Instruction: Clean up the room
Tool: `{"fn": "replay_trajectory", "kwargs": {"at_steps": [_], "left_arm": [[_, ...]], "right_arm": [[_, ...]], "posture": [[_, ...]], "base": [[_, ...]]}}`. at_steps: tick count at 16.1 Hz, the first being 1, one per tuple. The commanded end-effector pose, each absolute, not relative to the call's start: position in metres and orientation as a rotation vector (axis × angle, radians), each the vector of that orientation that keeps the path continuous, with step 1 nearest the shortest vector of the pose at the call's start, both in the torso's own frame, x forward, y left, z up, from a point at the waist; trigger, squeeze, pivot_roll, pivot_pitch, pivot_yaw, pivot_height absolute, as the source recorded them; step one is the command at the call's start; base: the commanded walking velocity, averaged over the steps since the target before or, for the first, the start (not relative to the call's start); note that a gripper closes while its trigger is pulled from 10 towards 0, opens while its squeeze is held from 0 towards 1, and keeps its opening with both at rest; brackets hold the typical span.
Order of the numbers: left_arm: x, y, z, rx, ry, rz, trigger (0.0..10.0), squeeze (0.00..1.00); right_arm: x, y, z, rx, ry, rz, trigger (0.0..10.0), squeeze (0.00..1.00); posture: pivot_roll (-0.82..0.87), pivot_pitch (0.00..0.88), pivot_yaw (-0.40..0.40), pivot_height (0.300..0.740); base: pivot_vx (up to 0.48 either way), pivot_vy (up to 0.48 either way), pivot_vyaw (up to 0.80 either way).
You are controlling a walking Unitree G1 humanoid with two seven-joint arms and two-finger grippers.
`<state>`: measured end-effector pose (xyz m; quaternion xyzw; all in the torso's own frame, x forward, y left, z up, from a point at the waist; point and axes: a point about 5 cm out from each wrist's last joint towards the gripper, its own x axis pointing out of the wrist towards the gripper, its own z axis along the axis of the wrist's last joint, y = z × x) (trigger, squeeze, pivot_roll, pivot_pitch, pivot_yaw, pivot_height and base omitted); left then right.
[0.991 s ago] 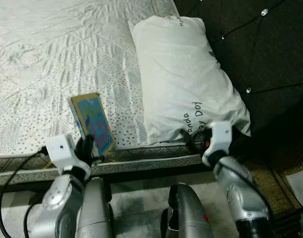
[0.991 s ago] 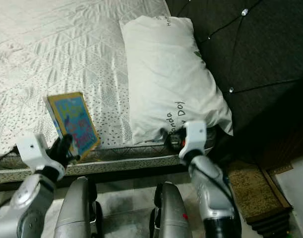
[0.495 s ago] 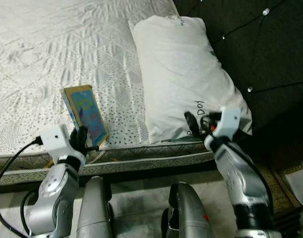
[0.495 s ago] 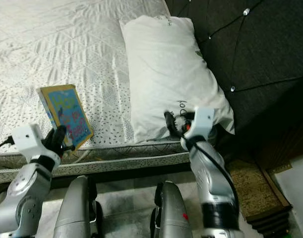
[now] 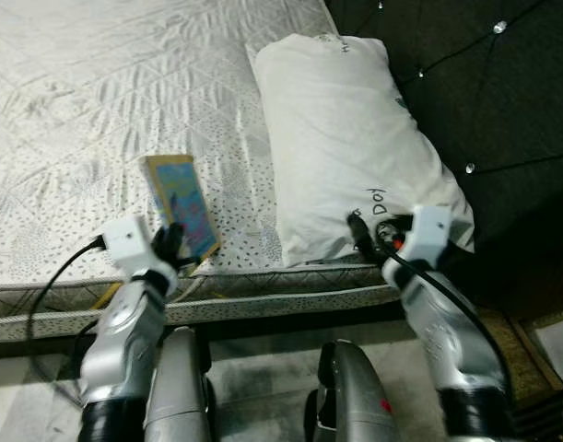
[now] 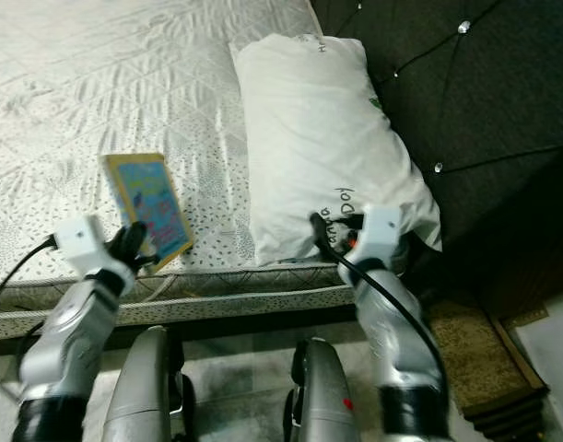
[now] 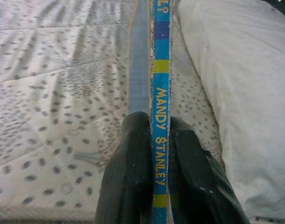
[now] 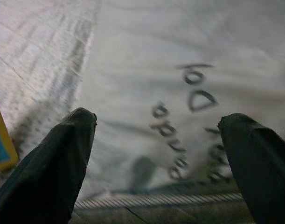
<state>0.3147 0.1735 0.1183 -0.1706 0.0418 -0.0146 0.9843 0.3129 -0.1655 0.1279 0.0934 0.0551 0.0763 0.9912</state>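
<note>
Book [image 5: 183, 205] shifted right toward pillow [image 5: 350, 138] since earlier frame, now held more upright over near edge of bed [image 5: 97, 101]. Left gripper [image 7: 154, 154] fingers clamped on book spine, one finger each side. Right gripper [image 8: 156, 140] held low at pillow's near end, fingers wide apart, nothing between. Dark tufted headboard [image 5: 484, 83] seen behind pillow.

Quilted white bed [image 5: 97, 83], dark tufted headboard [image 5: 502, 83], grey floor [image 5: 253, 378]
</note>
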Motion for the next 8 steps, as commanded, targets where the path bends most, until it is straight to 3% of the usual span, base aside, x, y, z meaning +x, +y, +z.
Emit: {"fn": "replay_trajectory", "kwargs": {"at_steps": [1,4,8], "left_arm": [[0.327,0.167,0.119,-0.359,0.084,-0.060,10.0,0.00],[0.344,0.163,0.125,-0.382,0.059,-0.082,10.0,0.00],[0.368,0.138,0.141,-0.604,0.072,-0.154,10.0,0.00]], "right_arm": [[0.304,-0.177,0.127,0.163,0.122,0.120,10.0,0.00],[0.294,-0.184,0.124,0.147,0.138,0.100,10.0,0.00],[0.290,-0.187,0.124,0.139,0.152,0.088,10.0,0.00]], "posture": [[-0.12,0.207,-0.057,0.585],[-0.13,0.215,-0.056,0.585],[-0.14,0.224,-0.058,0.585]], "base": [[0.000,0.000,0.00],[0.000,0.000,0.00],[0.000,0.000,0.00]]}}
